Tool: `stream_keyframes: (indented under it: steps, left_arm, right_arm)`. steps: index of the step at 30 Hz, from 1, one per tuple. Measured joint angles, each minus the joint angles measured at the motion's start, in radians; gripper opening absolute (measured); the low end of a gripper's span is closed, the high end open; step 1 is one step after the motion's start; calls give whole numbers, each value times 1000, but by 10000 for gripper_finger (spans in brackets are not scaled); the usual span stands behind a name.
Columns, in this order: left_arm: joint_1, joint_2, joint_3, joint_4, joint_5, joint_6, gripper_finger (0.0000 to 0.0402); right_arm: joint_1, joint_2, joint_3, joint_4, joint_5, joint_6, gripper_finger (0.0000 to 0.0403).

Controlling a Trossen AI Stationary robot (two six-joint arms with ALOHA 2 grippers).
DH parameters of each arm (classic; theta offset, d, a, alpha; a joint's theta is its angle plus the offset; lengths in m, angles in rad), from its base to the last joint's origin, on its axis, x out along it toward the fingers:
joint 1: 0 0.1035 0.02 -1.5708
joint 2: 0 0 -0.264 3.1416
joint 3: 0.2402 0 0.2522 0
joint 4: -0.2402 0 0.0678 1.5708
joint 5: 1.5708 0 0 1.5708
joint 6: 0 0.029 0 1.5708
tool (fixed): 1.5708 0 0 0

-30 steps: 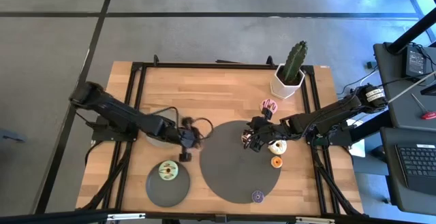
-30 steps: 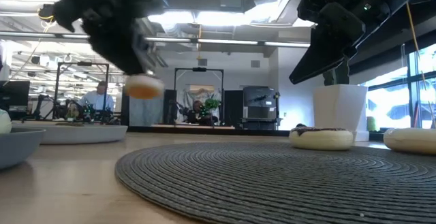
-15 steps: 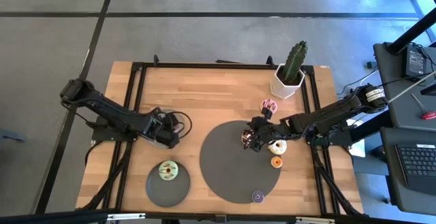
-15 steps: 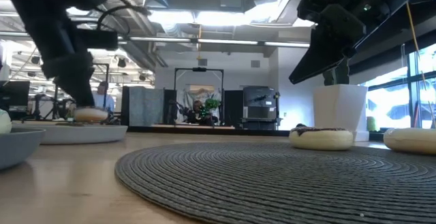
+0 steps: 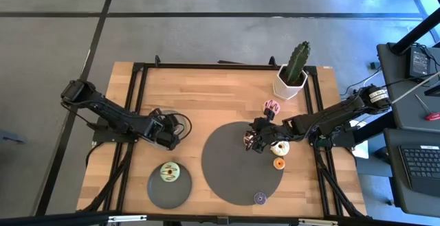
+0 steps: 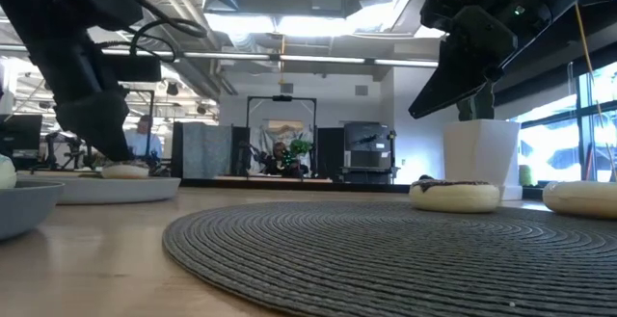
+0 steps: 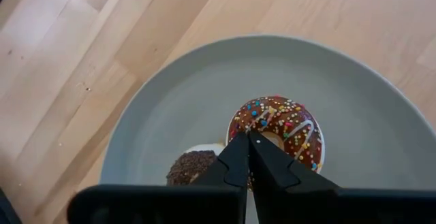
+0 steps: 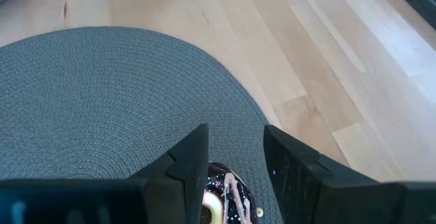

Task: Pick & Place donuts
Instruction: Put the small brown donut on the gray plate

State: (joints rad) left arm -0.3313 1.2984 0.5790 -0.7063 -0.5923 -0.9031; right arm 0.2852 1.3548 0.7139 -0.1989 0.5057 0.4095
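Observation:
My left gripper (image 5: 169, 138) is low over a small pale grey plate (image 7: 170, 94) at the table's left, shut on a chocolate donut with coloured sprinkles (image 7: 279, 130). A second, dark-sprinkled donut (image 7: 193, 167) lies beside it on the same plate. My right gripper (image 5: 256, 142) hangs open above the large dark mat (image 5: 230, 171). A dark-iced donut with pink stripes (image 8: 225, 195) lies on the mat below its fingers, untouched. In the low view this gripper (image 6: 461, 62) stands well above the donuts. My left gripper comes from above, pointing down, and its shut fingertips (image 7: 240, 149) meet on the chocolate donut's near rim (image 7: 240, 123). The fingers hide the exact place of contact. The donut lies flat on the plate (image 6: 96, 190), under the gripper.
White (image 5: 280, 148), orange (image 5: 279, 163) and purple (image 5: 260, 198) donuts lie on the mat's right part. A pink-striped one (image 5: 272, 106) lies on the wood near the potted cactus (image 5: 294, 75). A pale green donut (image 5: 169, 172) sits on a dark plate (image 5: 168, 190) at the near edge.
My left gripper has carried the chocolate donut from beside the mat toward the table's left and down onto the small plate, where the donut now lies.

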Motion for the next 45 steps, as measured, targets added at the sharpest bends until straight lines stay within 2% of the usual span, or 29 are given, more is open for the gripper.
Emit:
stream_keyframes:
  steps: [35,45]
  left_arm:
    - [0,47,0,29,-19,60,6]
    - [0,47,0,29,5,89,23]
  right_arm:
    - [0,0,0,0,0,1,143]
    - [0,0,0,0,0,1,143]
